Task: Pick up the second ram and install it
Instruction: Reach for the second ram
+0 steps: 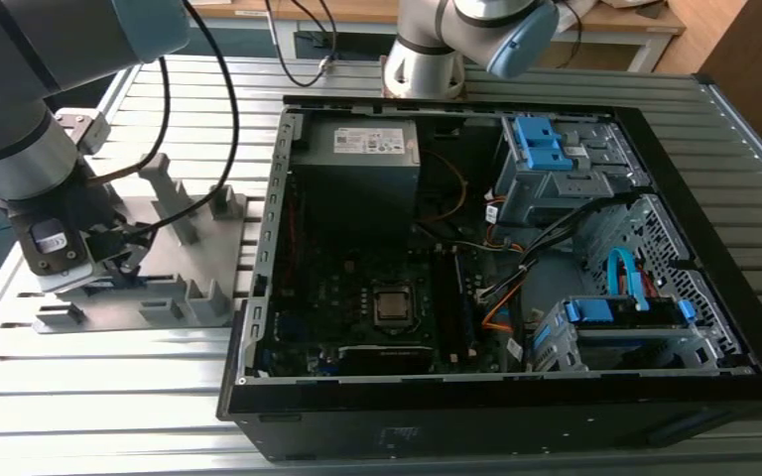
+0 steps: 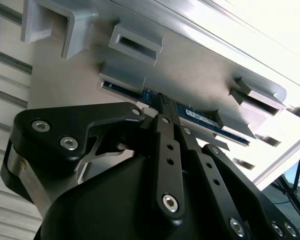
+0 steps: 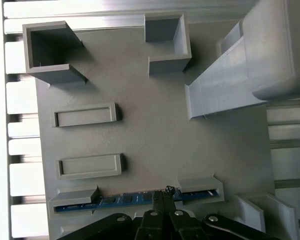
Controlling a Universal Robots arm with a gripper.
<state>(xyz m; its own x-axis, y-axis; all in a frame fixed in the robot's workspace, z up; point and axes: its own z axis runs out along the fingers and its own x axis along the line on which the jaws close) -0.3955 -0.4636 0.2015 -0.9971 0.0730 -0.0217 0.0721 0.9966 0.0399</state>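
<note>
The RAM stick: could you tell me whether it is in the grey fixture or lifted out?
In. In the first wrist view the RAM stick sits between the grey fixture's two end brackets, gripper at its middle.

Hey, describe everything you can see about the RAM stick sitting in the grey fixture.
The second ram is a long, thin, dark blue board carrying dark chips, with a pale sticker that shows in the second wrist view. It stands upright on its long edge, held near each end by slotted blocks of the grey fixture. The gripper meets its upper edge near mid-length.
</note>
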